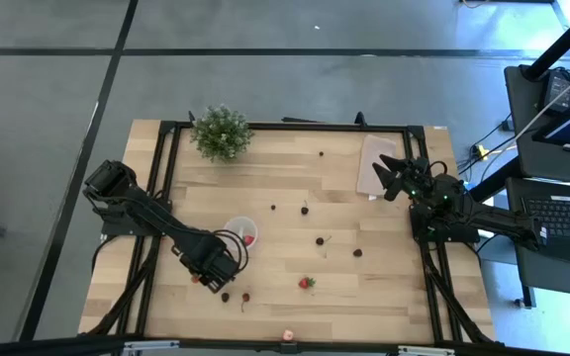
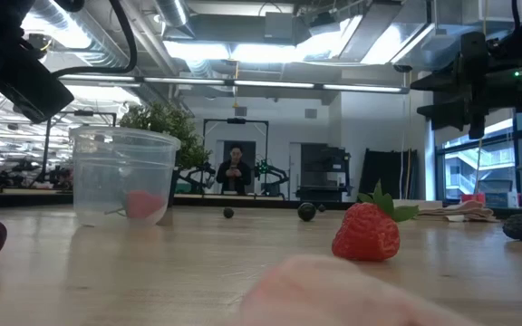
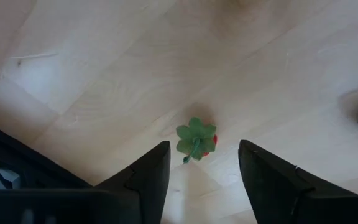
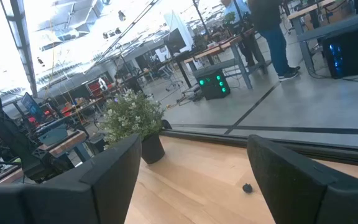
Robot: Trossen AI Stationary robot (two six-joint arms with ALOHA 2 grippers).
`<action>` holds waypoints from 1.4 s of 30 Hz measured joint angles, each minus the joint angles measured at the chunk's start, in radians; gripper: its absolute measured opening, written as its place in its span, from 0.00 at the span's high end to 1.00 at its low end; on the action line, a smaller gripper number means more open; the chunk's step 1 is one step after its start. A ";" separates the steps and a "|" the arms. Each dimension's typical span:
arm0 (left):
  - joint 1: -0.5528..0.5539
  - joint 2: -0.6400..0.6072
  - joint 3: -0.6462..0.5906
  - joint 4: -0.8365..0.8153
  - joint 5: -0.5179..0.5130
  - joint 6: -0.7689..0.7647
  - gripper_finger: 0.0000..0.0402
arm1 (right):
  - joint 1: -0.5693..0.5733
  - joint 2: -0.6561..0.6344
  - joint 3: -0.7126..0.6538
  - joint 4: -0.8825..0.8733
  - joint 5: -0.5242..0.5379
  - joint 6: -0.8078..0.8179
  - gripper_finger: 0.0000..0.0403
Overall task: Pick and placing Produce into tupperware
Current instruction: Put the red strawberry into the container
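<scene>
1. The left pincer [image 1: 209, 269] hangs low over the near-left part of the wooden worktop [image 1: 295, 232], just beside the tupperware [image 1: 239, 232].
2. Its two fingers [image 3: 148, 177] stand apart, with a small strawberry [image 3: 196, 139], green top up, lying on the wood between their tips; they are not touching the fruit.
3. The tupperware stands upright, a translucent cup with one red piece of produce [image 2: 143, 205] inside it.
4. More produce lies loose on the worktop: a red strawberry [image 1: 307, 283] near the front edge and dark berries [image 1: 320, 240] scattered across the middle, well apart from each other.
5. The right pincer [image 1: 392, 176] waits raised at the far-right side, its fingers open and empty, beside a flat beige sheet [image 1: 374, 161].
6. A potted plant [image 1: 220, 132] stands at the far-left edge.
</scene>
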 joint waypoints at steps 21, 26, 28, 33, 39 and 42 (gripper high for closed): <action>0.000 0.000 0.000 -0.001 0.001 0.000 0.67 | 0.000 0.000 0.000 0.000 0.000 -0.003 0.27; 0.000 0.000 0.000 -0.003 0.003 0.000 0.71 | 0.000 0.000 0.000 0.000 0.000 -0.003 0.27; 0.000 0.000 0.000 -0.003 0.003 0.000 0.72 | 0.000 0.000 0.000 0.000 0.000 -0.003 0.27; 0.000 0.000 0.000 -0.003 0.004 0.000 0.77 | 0.000 0.000 0.000 0.000 0.000 -0.003 0.27; 0.000 0.000 0.000 -0.003 0.006 0.000 0.83 | 0.000 0.000 0.000 0.000 0.000 -0.004 0.27; 0.000 0.000 0.000 -0.003 0.000 0.000 0.87 | 0.000 0.000 0.000 0.000 0.000 -0.004 0.27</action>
